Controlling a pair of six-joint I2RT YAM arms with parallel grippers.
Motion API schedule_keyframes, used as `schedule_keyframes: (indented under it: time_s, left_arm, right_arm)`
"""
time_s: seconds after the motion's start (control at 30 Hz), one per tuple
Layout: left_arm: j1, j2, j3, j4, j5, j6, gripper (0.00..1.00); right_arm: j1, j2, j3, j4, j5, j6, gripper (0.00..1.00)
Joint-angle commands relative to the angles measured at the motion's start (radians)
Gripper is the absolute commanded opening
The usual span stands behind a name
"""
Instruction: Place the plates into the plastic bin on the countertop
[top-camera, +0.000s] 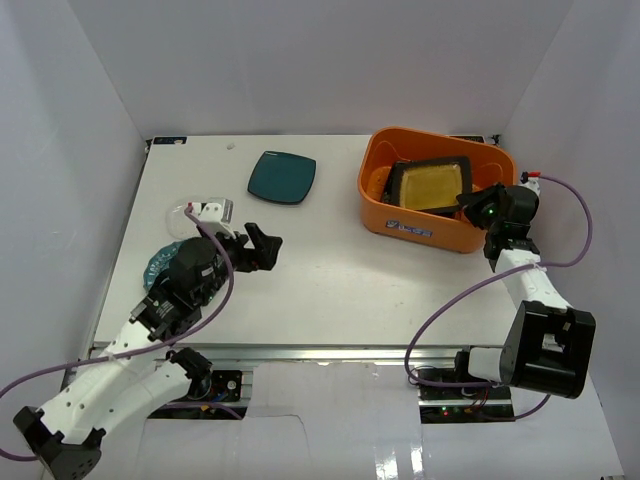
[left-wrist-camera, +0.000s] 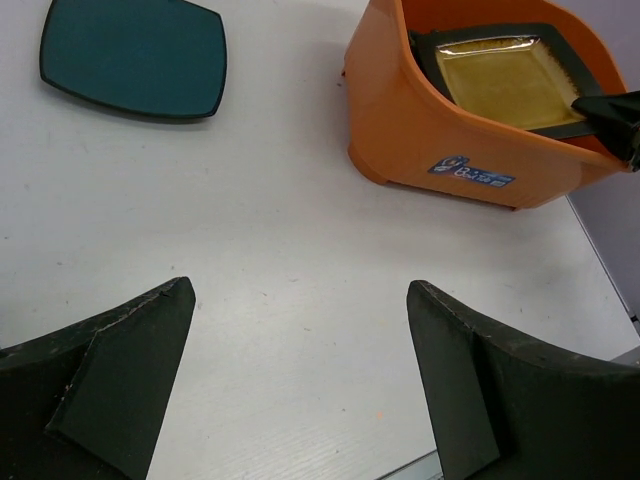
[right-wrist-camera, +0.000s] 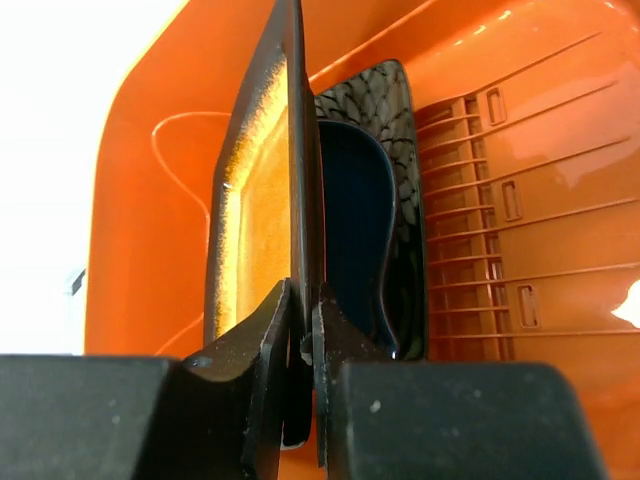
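Note:
The orange plastic bin (top-camera: 400, 225) (left-wrist-camera: 400, 130) (right-wrist-camera: 520, 200) stands at the back right of the white countertop (top-camera: 330, 280). Over it, my right gripper (top-camera: 472, 207) (right-wrist-camera: 303, 300) is shut on the rim of a black-rimmed yellow square plate (top-camera: 432, 182) (left-wrist-camera: 500, 80) (right-wrist-camera: 255, 200), which is tilted inside the bin. Beneath that plate lie a dark blue plate (right-wrist-camera: 350, 230) and a black floral plate (right-wrist-camera: 385, 100). A dark teal square plate (top-camera: 282, 177) (left-wrist-camera: 135, 58) lies flat on the countertop at the back centre. At the left, my left gripper (top-camera: 265, 248) (left-wrist-camera: 300, 310) hangs open above bare countertop, holding nothing.
A blue patterned roundish plate (top-camera: 157, 264) lies partly hidden under my left arm. Just behind it lies a clear round plate (top-camera: 208, 211). White walls close in the countertop on three sides. The right arm's purple cable (top-camera: 580, 215) loops beside the bin.

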Motion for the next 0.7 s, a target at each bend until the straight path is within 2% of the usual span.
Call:
schedule_keyframes:
  time_s: [0.0, 0.07, 0.1, 0.2, 0.23, 0.27, 0.3, 0.47, 0.53, 0.6, 0.67]
  left_arm:
    - [0.005, 0.078, 0.095, 0.003, 0.002, -0.025, 0.98]
    - [0.005, 0.124, 0.120, 0.004, 0.005, -0.042, 0.98]
    - [0.005, 0.176, 0.139, 0.009, -0.006, -0.048, 0.98]
    - [0.010, 0.298, 0.156, 0.029, -0.026, -0.090, 0.98]
    - [0.011, 0.331, 0.165, 0.042, -0.039, -0.103, 0.98]
    - [0.017, 0.362, 0.172, 0.044, -0.044, -0.118, 0.98]
    - [0.037, 0.391, 0.182, 0.047, -0.047, -0.150, 0.98]
    - [0.138, 0.570, 0.194, 0.147, 0.016, -0.249, 0.98]
    - [0.184, 0.651, 0.191, 0.202, 0.040, -0.311, 0.98]
    - [0.217, 0.705, 0.189, 0.268, 0.060, -0.365, 0.98]
    - [0.264, 0.782, 0.179, 0.355, 0.094, -0.403, 0.98]
  right_arm:
    - [0.000, 0.022, 0.000, 0.148, -0.090, 0.044, 0.08]
    - [-0.006, 0.041, -0.002, 0.147, -0.085, 0.043, 0.12]
    - [-0.006, 0.057, 0.001, 0.144, -0.088, 0.040, 0.23]
    - [-0.008, 0.085, 0.029, 0.063, -0.093, 0.003, 0.43]
    - [-0.009, 0.099, 0.046, 0.038, -0.096, -0.006, 0.53]
    - [-0.008, 0.105, 0.053, 0.018, -0.094, -0.017, 0.57]
    - [-0.009, 0.105, 0.060, -0.021, -0.091, -0.046, 0.69]
    - [-0.009, 0.058, 0.109, -0.132, -0.008, -0.135, 0.94]
    - [-0.008, 0.032, 0.142, -0.187, 0.018, -0.175, 0.99]
    - [-0.008, -0.004, 0.158, -0.237, 0.045, -0.209, 0.92]
    - [-0.008, -0.049, 0.176, -0.281, 0.061, -0.245, 0.90]
